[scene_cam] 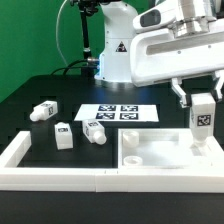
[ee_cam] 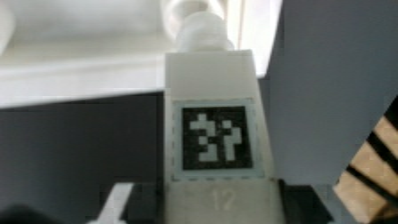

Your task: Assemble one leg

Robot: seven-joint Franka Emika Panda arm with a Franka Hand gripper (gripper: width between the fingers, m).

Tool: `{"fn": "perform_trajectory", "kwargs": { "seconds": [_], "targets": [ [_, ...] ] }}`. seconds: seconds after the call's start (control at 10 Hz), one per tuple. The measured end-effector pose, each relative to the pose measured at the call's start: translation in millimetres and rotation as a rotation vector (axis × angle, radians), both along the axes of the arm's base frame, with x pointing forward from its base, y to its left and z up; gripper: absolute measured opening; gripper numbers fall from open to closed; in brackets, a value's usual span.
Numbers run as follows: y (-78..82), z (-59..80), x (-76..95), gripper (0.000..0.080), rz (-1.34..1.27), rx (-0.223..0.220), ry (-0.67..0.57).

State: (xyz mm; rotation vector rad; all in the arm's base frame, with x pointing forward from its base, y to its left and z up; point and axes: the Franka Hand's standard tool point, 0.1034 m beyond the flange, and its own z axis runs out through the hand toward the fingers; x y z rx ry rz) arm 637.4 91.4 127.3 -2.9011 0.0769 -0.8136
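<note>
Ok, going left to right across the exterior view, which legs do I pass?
first leg, lying down → second leg → third leg, lying down → fourth leg, upright and clamped in the gripper.

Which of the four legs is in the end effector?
The upright leg at the exterior view's right, above the square white piece; the other three legs lie loose on the table.

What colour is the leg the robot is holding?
The leg is white, with a black-and-white square tag; clearest in the wrist view.
</note>
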Motion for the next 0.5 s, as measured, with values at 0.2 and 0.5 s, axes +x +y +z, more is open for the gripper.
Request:
{"fn": "perform_trajectory", "kwargs": {
  "seconds": [0.2, 0.5],
  "targets": [
    [-7.2, 0.6, 2.0, 0.0287, -0.019, -0.008, -0.054],
    [5.3, -20.1, -1.2, 0.0287, -0.033, -0.019, -0.114]
  ]
}}
